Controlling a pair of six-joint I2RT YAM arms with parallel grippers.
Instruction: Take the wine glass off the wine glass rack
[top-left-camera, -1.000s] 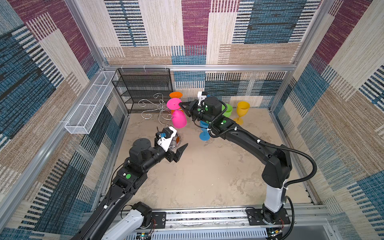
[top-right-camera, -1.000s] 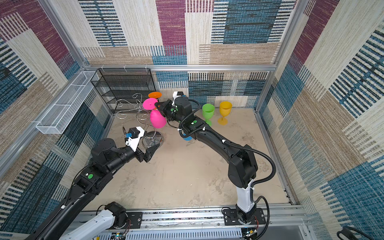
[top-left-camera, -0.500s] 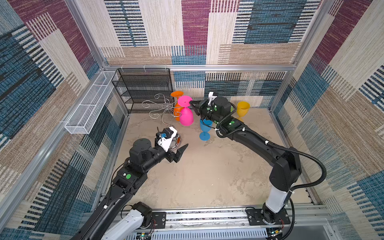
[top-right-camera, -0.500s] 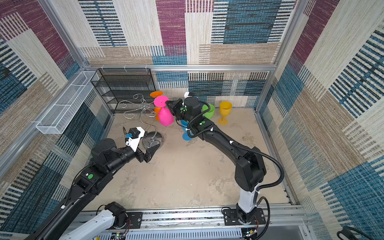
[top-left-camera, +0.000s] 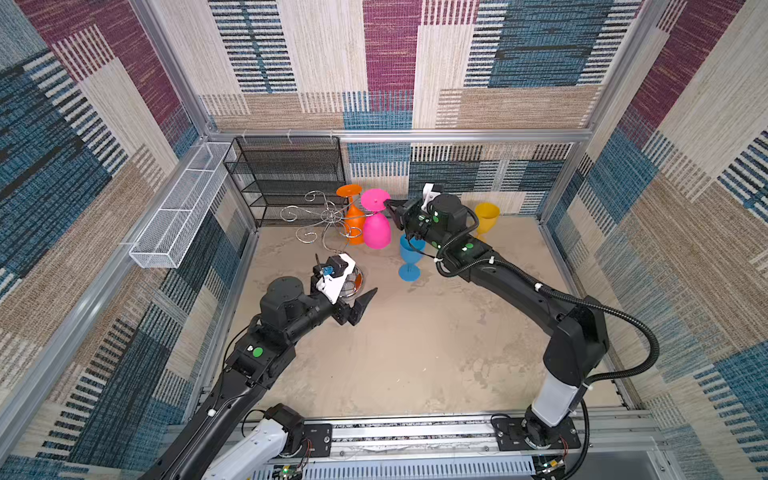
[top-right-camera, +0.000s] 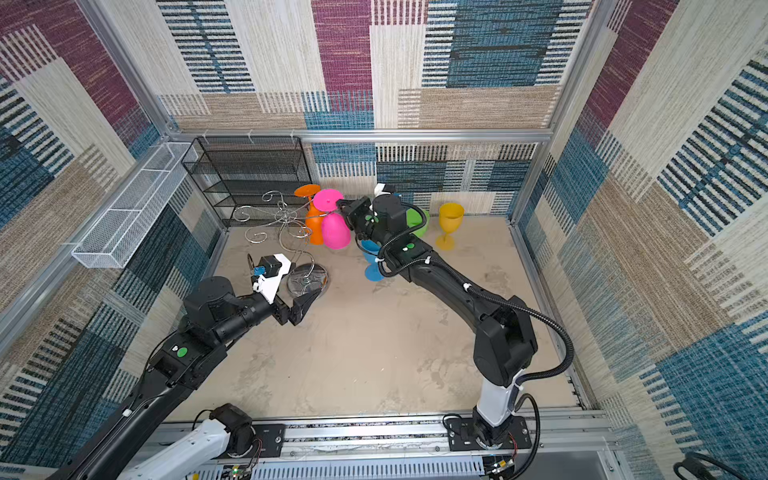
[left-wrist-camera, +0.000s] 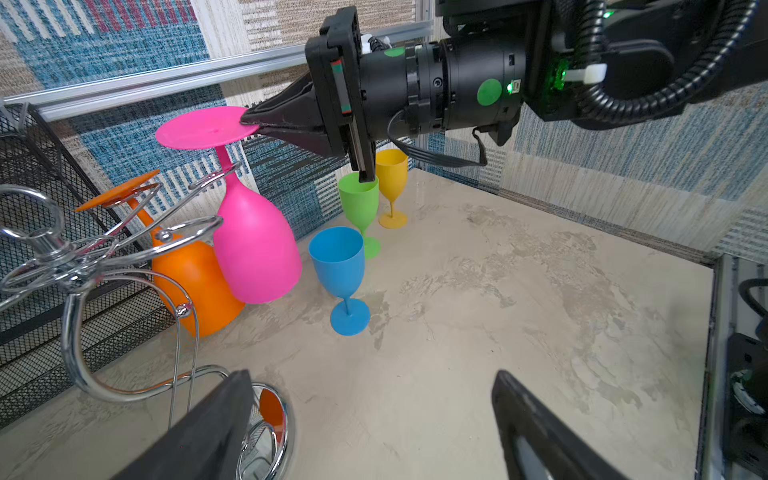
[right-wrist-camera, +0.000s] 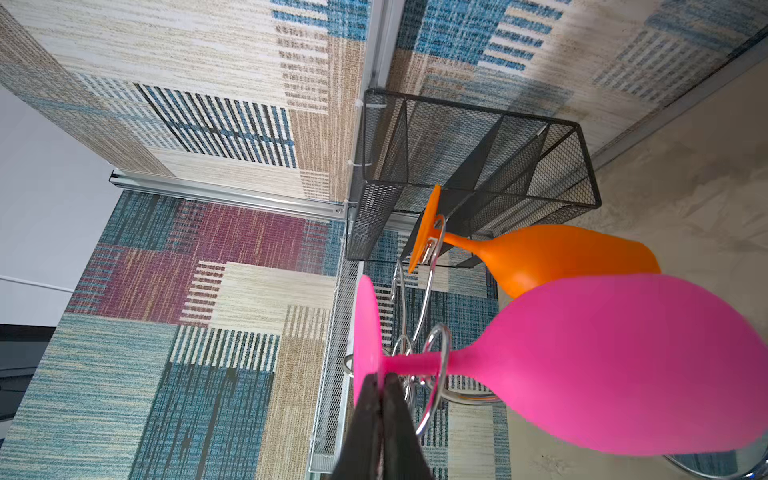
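Pinching the pink wine glass (left-wrist-camera: 255, 249) by its foot with the shut right claw (left-wrist-camera: 248, 119), stem still in the wine glass rack (left-wrist-camera: 75, 266) loop. Holding nothing in the wide-open left claw (left-wrist-camera: 370, 374). Next: slide out sideways.

1. Counter (top-left-camera: 415, 353): the middle and lower middle of both top views are open, with wide passage between the two arms.
2. Left of centre, the wine glass rack (top-left-camera: 328, 216) spreads its wire arms. Its mirrored base (top-right-camera: 309, 276) sits just beside the wide-open left end effector (left-wrist-camera: 370, 376).
3. Pink wine glass (top-left-camera: 376, 232) and orange wine glass (top-left-camera: 354, 220) hang bowl-down with their bowls crowded together. A rack loop rings the pink stem.
4. Blue glass (top-left-camera: 411, 249) stands just right of the pink bowl, leaving only a narrow gap.
5. The right end effector (left-wrist-camera: 249, 120) is clamped on the pink foot, and its arm spans over the blue glass and the green glass (top-right-camera: 419, 220).
6. Black mesh shelf (top-left-camera: 286, 183) walls off the space behind the rack.
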